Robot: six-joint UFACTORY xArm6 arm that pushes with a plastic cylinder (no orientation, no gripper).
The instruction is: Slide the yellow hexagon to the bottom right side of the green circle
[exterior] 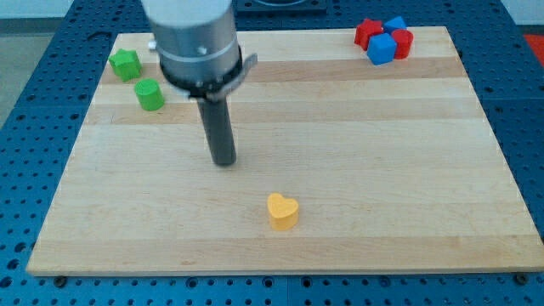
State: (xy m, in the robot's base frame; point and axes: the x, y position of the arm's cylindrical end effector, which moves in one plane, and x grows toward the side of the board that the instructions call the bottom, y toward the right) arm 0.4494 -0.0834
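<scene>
The green circle [150, 94] stands near the board's top left. No yellow hexagon shows in this view; the only yellow block is a yellow heart [282, 211] near the bottom middle. My tip [223, 161] rests on the board, to the lower right of the green circle and to the upper left of the yellow heart, touching neither. The arm's grey body hides part of the board's top edge behind it.
A green star-like block [125, 65] sits at the top left corner, just above the green circle. Two red blocks [368, 32] and two blue blocks [382, 48] cluster at the top right. The wooden board [408, 170] lies on a blue perforated table.
</scene>
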